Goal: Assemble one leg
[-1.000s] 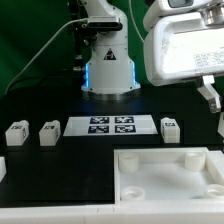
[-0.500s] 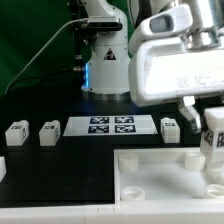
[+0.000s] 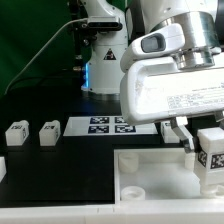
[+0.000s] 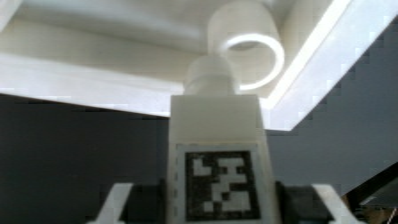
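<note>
My gripper [image 3: 205, 140] is shut on a leg [image 3: 212, 158], a small white block with a black-and-white tag. It holds the leg upright just above the right part of the large white board with holes [image 3: 150, 172]. In the wrist view the leg [image 4: 221, 140] stands between my two fingers [image 4: 128, 200], and my gripper [image 4: 221, 208] grips its tagged end. Its far end points at a round hole [image 4: 249, 55] in the board's corner. Two more legs [image 3: 16, 132] [image 3: 49, 132] lie on the black table at the exterior view's left.
The marker board [image 3: 105, 125] lies flat behind the large board. The robot base [image 3: 105, 65] stands at the back. My gripper body hides the table on the exterior view's right. A cable hangs at the back left against the green backdrop.
My gripper has moved down and toward the exterior view's left, bringing the held leg into view and over the board's right corner.
</note>
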Tool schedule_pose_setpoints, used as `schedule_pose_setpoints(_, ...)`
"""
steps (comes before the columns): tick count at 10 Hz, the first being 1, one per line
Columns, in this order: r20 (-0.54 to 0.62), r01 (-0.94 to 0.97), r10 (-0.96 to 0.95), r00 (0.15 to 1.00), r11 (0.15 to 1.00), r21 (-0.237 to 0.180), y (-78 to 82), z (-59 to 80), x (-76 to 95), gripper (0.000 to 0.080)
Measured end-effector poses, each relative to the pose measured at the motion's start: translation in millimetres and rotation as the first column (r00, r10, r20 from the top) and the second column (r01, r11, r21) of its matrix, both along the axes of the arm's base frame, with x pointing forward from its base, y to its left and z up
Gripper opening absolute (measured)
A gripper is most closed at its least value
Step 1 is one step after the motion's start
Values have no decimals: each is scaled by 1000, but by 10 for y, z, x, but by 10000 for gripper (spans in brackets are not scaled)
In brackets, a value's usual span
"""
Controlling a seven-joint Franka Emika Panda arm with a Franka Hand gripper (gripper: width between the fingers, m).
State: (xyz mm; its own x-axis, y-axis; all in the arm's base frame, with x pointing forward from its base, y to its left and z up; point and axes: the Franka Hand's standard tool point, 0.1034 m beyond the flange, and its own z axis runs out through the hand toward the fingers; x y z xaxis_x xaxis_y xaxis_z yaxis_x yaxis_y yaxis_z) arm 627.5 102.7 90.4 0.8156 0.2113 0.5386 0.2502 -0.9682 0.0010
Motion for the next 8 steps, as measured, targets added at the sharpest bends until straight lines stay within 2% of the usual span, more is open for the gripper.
schedule_pose_setpoints(3, -13, -9, 9, 1000, 1000, 4, 136, -35, -116, 292)
schedule_pose_setpoints(5, -13, -11, 11, 1000, 1000, 3, 139, -85, -189, 292)
schedule_pose_setpoints(8, -7, -12, 12, 1000, 1000, 0, 105, -193, -196, 292)
